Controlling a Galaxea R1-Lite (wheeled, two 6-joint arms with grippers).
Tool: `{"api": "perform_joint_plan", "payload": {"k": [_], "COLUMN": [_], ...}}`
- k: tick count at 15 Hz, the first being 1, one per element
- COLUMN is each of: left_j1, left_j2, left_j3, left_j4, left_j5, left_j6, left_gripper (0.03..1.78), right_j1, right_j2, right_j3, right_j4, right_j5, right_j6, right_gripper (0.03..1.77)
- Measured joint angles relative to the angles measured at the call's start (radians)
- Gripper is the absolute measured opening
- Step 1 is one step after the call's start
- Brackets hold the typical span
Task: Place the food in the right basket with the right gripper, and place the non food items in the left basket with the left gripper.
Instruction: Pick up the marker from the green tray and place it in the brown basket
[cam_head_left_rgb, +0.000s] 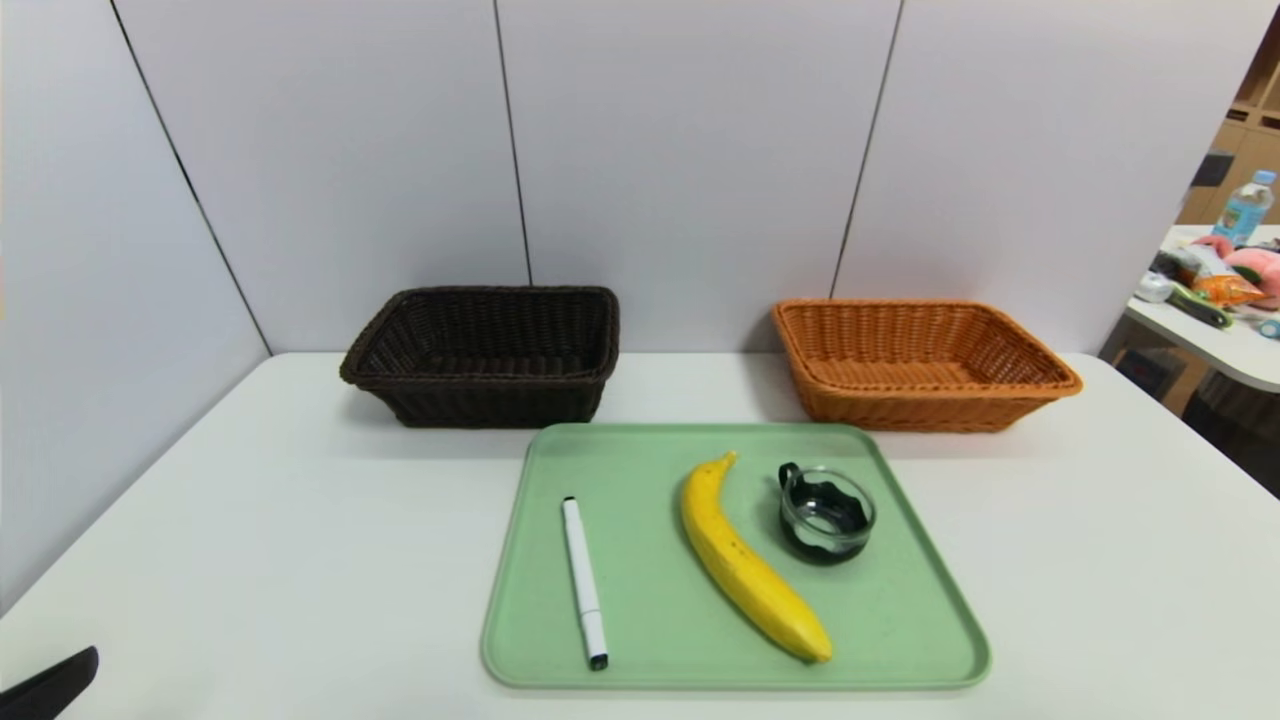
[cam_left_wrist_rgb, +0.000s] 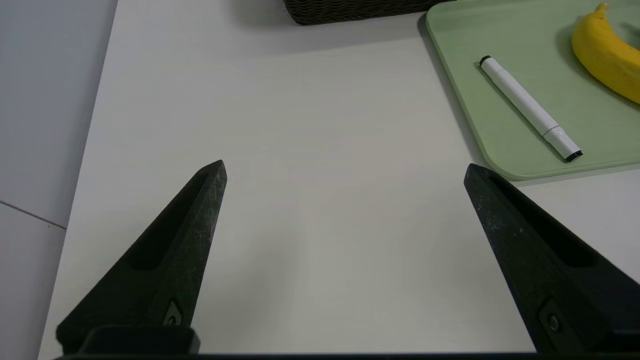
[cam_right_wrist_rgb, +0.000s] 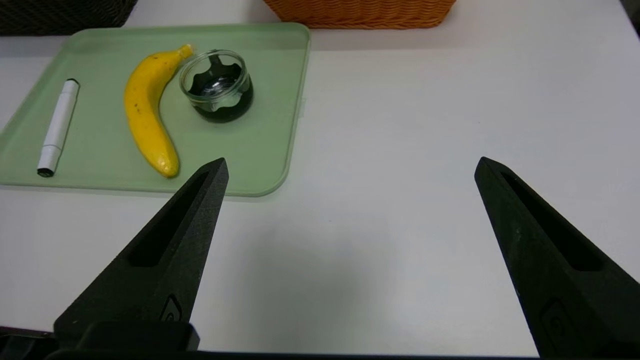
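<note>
A green tray (cam_head_left_rgb: 900, 560) lies on the white table (cam_head_left_rgb: 250, 520), near the robot, and carries three things side by side. A white marker (cam_head_left_rgb: 583, 582) with a dark tip rests on its left part, a yellow banana (cam_head_left_rgb: 745, 565) lies slantwise in the middle, and a small glass cup (cam_head_left_rgb: 826, 512) with a dark handle stands on the right, just beside the banana's upper half. Behind the tray, against the grey wall panels, a dark brown basket (cam_head_left_rgb: 485, 352) sits to the left and an orange basket (cam_head_left_rgb: 915, 362) to the right; both hold nothing. The left gripper (cam_left_wrist_rgb: 345, 172) hangs over bare table to the left of the tray, its two black fingers spread wide with nothing between them; only a dark tip of it shows at the lower left corner of the head view. The right gripper (cam_right_wrist_rgb: 350, 167) hovers over bare table to the right of the tray's near corner, its fingers likewise wide apart and gripping nothing. A second table (cam_head_left_rgb: 1230, 345) with clutter stands far off at the right.
</note>
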Motion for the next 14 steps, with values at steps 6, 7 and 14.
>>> {"api": "perform_joint_plan", "payload": {"k": [6,7,14], "left_j1": [-0.009,-0.014,-0.029], "left_j2": [0.269,0.302,0.539], "left_j3": [-0.202,-0.214,-0.281], "left_j4": [0.143,0.154,0.152], "left_j5": [-0.069,-0.082,-0.303], "left_j6": [0.01,0.01,0.131], "left_gripper": [1.69,1.69,1.69], "right_j1": [0.001,0.0,0.001], "right_j2": [0.35,0.389,0.528], "right_j3": [-0.244,-0.265,-0.301], "right_j4": [0.137,0.159,0.225], "right_j5": [0.028,0.03,0.118], "right_j6": [-0.067,-0.111,-0.189], "right_gripper": [1.7,1.7,1.7]}}
